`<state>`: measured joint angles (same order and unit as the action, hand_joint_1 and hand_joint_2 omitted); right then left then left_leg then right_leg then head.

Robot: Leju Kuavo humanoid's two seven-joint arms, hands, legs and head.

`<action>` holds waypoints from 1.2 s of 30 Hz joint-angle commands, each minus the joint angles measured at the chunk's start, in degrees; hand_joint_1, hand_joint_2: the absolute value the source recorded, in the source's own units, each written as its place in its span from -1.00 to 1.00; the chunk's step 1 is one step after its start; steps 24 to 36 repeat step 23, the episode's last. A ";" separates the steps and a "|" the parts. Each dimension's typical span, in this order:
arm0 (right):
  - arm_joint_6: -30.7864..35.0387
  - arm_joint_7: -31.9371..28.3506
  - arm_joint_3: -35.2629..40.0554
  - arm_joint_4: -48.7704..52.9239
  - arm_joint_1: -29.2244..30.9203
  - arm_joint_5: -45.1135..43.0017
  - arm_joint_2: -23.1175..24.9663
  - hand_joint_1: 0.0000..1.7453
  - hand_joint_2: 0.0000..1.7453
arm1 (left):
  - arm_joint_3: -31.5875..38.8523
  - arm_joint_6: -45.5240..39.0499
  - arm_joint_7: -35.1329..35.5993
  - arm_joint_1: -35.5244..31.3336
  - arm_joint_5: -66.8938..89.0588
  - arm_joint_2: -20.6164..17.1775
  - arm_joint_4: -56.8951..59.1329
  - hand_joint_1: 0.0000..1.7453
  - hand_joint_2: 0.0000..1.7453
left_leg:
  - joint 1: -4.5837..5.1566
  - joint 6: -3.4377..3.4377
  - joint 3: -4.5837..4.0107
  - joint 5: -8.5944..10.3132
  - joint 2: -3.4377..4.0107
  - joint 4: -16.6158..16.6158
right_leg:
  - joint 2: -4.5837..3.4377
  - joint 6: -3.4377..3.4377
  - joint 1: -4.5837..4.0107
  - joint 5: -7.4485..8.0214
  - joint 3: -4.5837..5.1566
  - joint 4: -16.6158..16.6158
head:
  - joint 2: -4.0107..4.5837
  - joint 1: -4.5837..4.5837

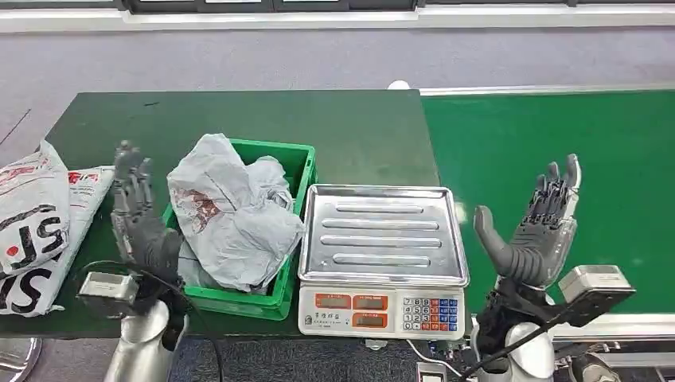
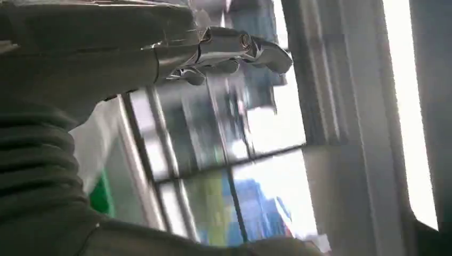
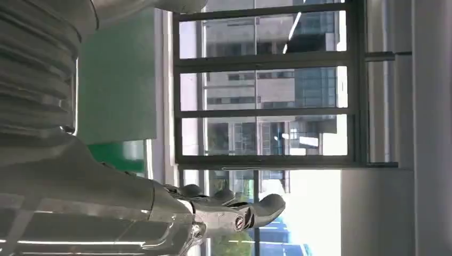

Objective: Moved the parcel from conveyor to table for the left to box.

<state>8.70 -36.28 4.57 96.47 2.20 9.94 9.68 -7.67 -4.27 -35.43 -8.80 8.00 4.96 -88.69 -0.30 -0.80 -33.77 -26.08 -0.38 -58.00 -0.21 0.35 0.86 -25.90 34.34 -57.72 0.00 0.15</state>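
Observation:
A crumpled grey plastic parcel [image 1: 229, 213] lies in the green crate [image 1: 298, 162] on the dark green table, bulging over the crate's near left rim. My left hand [image 1: 140, 219] stands upright just left of the crate, fingers spread, holding nothing; its fingers [image 2: 240, 50] point toward windows in the left wrist view. My right hand [image 1: 539, 228] is raised over the near edge of the green conveyor belt [image 1: 557, 143], palm open and empty. In the right wrist view its fingers [image 3: 240, 210] are stretched out against the windows.
A steel-topped weighing scale [image 1: 382, 239] with a keypad sits between the crate and the conveyor. Two white printed courier bags [image 1: 36, 215] lie at the table's left edge. Grey floor runs beyond the table.

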 commanded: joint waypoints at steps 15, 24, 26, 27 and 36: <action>0.31 3.05 -3.27 -14.88 1.55 1.62 0.90 -1.00 -1.00 | -10.06 16.67 -4.57 -3.52 -5.01 6.41 21.20 -1.00 1.00 | -0.03 0.01 0.11 -0.03 -0.05 0.06 | 0.06 0.02 -0.06 0.03 -0.18 0.15 | 0.00 0.00; 0.52 0.80 -1.67 -14.52 2.15 0.10 1.04 -1.00 1.00 | -10.60 16.22 -2.98 -1.09 -1.98 5.50 13.03 -1.00 1.00 | -0.03 0.00 0.10 -0.06 0.14 0.11 | -0.11 -0.01 -0.04 0.06 -0.13 0.17 | 0.00 -0.02; 0.52 0.80 -1.67 -14.52 2.15 0.10 1.04 -1.00 1.00 | -10.60 16.22 -2.98 -1.09 -1.98 5.50 13.03 -1.00 1.00 | -0.03 0.00 0.10 -0.06 0.14 0.11 | -0.11 -0.01 -0.04 0.06 -0.13 0.17 | 0.00 -0.02; 0.52 0.80 -1.67 -14.52 2.15 0.10 1.04 -1.00 1.00 | -10.60 16.22 -2.98 -1.09 -1.98 5.50 13.03 -1.00 1.00 | -0.03 0.00 0.10 -0.06 0.14 0.11 | -0.11 -0.01 -0.04 0.06 -0.13 0.17 | 0.00 -0.02; 0.52 0.80 -1.67 -14.52 2.15 0.10 1.04 -1.00 1.00 | -10.60 16.22 -2.98 -1.09 -1.98 5.50 13.03 -1.00 1.00 | -0.03 0.00 0.10 -0.06 0.14 0.11 | -0.11 -0.01 -0.04 0.06 -0.13 0.17 | 0.00 -0.02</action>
